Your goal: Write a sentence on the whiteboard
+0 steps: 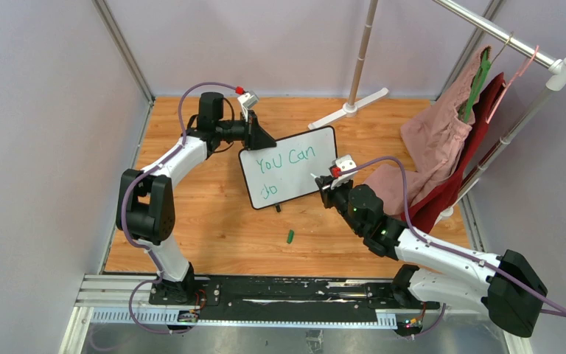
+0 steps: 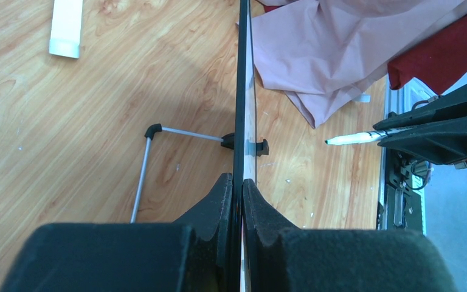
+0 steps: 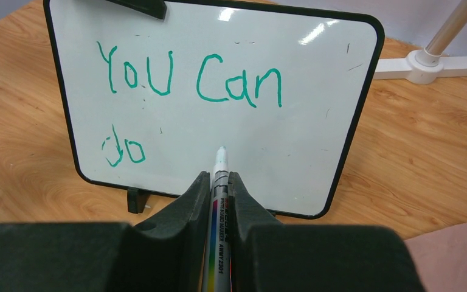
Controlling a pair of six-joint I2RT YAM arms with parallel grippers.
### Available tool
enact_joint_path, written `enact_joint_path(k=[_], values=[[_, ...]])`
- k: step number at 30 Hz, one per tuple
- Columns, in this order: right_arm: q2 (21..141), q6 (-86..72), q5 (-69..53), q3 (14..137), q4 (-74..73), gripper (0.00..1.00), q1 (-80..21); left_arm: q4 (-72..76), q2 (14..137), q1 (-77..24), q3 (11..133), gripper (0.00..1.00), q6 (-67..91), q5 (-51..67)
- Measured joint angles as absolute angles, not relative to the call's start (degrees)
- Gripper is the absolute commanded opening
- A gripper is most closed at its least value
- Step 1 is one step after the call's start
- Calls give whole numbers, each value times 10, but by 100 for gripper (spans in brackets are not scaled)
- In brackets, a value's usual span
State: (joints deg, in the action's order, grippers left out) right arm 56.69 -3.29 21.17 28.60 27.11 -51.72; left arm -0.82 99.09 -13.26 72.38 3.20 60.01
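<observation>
Whiteboard stood upright near the middle of the wooden table, its sentence unfinished.
The left hand was clamped on the board's top edge near its left corner, one finger on each face. The right hand gripped a marker, whose white tip pointed at the lower middle of the board but stopped short of its surface. The green sentence read "You can" on the upper line and "do" at the lower left. A small green object lay on the table just in front of the board.
</observation>
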Motion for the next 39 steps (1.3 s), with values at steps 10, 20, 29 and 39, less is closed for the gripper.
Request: enact_joint_path(k=[10, 20, 29, 39], values=[[568, -36, 192, 286, 272, 0, -517, -17, 996, -133, 730, 0, 30, 600], [590, -36, 173, 287, 269, 0, -518, -26, 996, -133, 733, 0, 21, 599], [663, -25, 173, 334, 272, 0, -535, -23, 996, -133, 732, 0, 21, 599], [757, -4, 177, 341, 313, 0, -576, -18, 996, -133, 728, 0, 21, 597]])
